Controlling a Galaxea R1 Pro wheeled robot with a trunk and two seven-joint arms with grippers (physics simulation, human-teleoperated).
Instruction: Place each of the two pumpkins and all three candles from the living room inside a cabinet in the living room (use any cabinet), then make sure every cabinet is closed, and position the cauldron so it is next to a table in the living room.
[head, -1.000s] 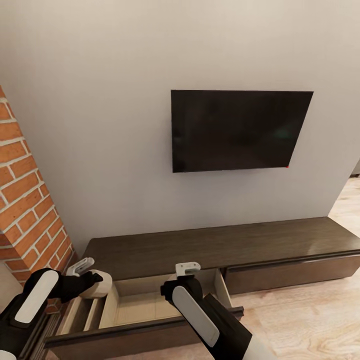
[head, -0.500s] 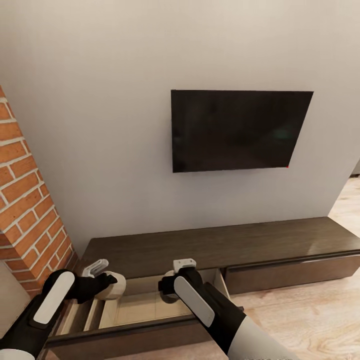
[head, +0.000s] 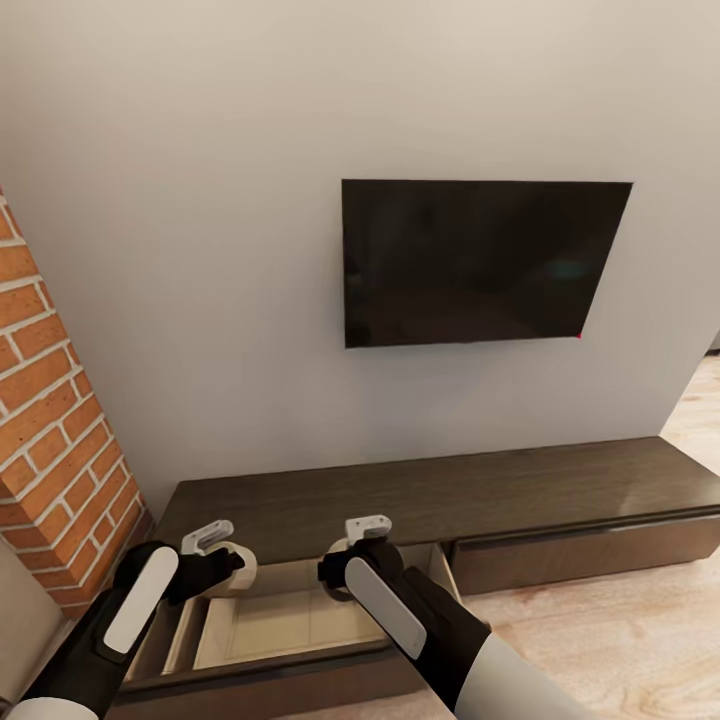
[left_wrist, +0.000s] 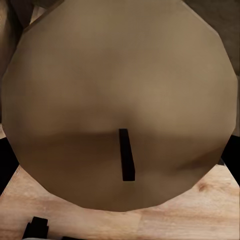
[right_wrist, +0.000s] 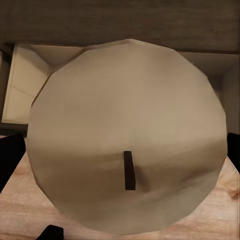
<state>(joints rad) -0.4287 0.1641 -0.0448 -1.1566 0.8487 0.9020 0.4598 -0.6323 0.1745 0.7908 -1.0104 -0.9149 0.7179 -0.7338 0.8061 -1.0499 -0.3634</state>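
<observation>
Closest to the robot, the pulled-out drawer front of the cabinet (head: 430, 500) runs across below both arms, and the pale inside of the drawer (head: 290, 620) lies open behind it. The left gripper (head: 222, 552) hangs over the drawer's left end, clamped on a cream candle (head: 235, 567); in the left wrist view that candle (left_wrist: 120, 105) sits end-on between dark fingers (left_wrist: 6, 160), its short black wick pointing at the camera. The right gripper (head: 357, 548) is poised over the right half of the same drawer, closed around a second candle (head: 338, 575), which peeks out pale beside the black wrist. The right wrist view shows this second candle (right_wrist: 127, 135) from its wick end, with the drawer's pale compartments and the dark cabinet top beyond it. To the right, the cabinet's other drawer front (head: 585, 555) is shut. A brick column (head: 50, 440) stands at the left end of the unit. Further back, on the grey wall above, hangs a dark television (head: 475, 260)
</observation>
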